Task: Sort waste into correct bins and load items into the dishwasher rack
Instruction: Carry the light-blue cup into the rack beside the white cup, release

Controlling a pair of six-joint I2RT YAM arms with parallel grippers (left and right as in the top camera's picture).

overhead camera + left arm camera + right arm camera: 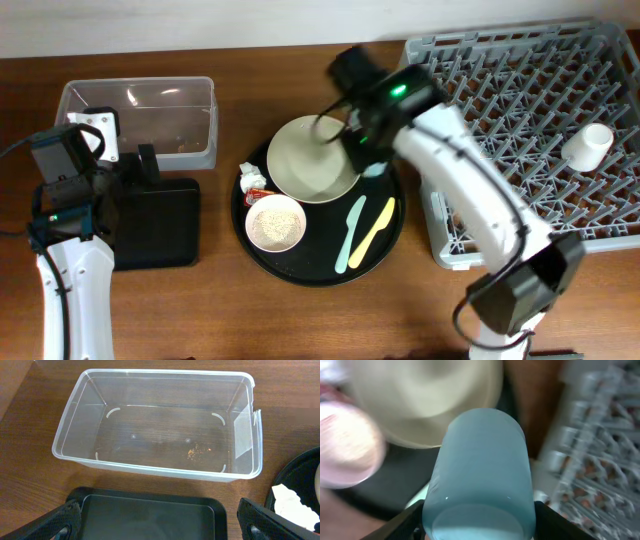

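Gripping light-blue cup (480, 470) across its sides in right jaws, long axis pointing outward, near dishwasher rack (520, 100); holding left jaws wide, well apart from rack.

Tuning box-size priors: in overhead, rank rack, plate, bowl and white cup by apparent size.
1. rack
2. plate
3. bowl
4. white cup, a bit smaller than the bowl; it sits up on the rack, so nearer the camera.
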